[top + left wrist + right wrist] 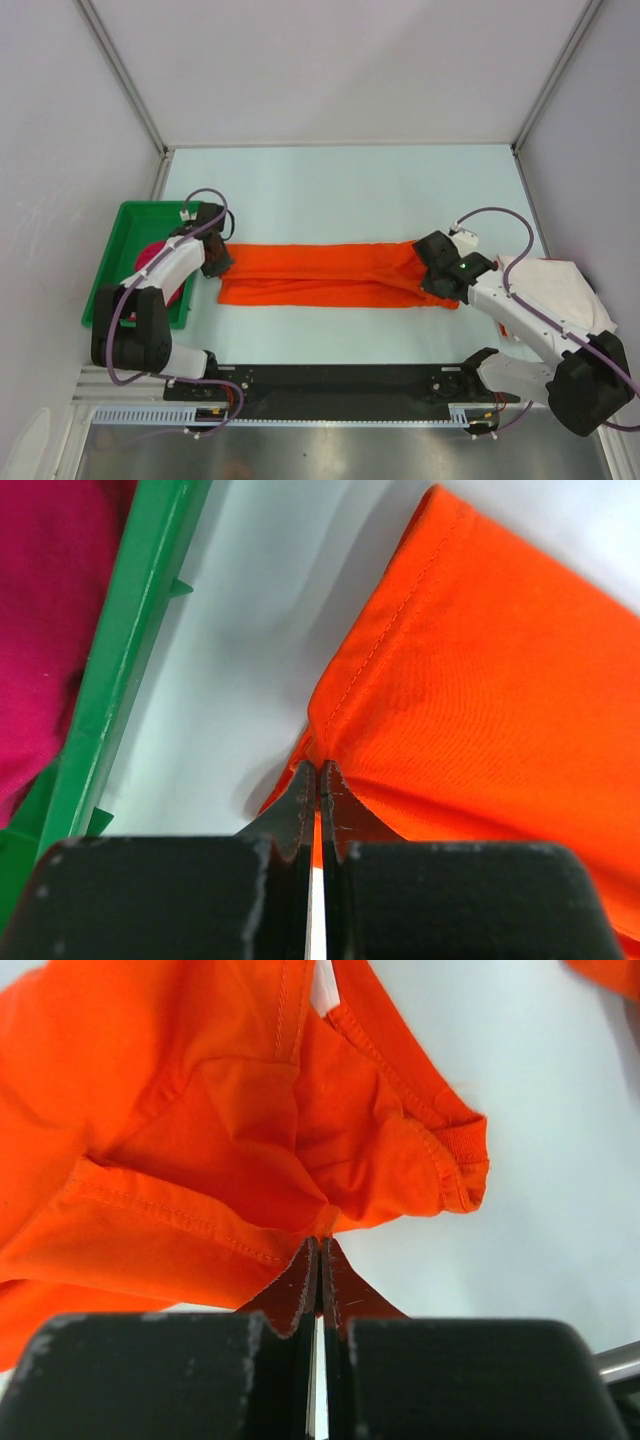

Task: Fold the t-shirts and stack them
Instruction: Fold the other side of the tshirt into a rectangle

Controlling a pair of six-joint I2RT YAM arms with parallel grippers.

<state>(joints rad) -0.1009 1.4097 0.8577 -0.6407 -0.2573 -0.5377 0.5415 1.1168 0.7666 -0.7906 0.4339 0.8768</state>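
Spanning the tabletop [340, 190] side to side, the orange t-shirt [330, 273] sits as a long narrow band, folded lengthwise, approx. mid-tabletop in front of both arm bases. Left claw [318, 780]: fingers together, clamped on a hemmed corner at the band's left end; cloth puckers at the pinch point and stitching runs up the edge. Right claw [318, 1252]: fingers together, clamped on bunched cloth at the band's right end, w/ a ribbed cuff or collar edge just beyond the tips; cannot tell which. Green tray [110, 270] stands at the left edge of the tabletop, just beside the left claw but apart from the orange cloth, bare surface showing between them in the left wrist view. Magenta t-shirt [150, 255] lies inside the tray, partly hidden by the left arm. Off-white t-shirt [550, 285] lies folded flat at the right edge of the tabletop, under and behind the right arm, near the orange band's right end; contact btwn the two not discernible.
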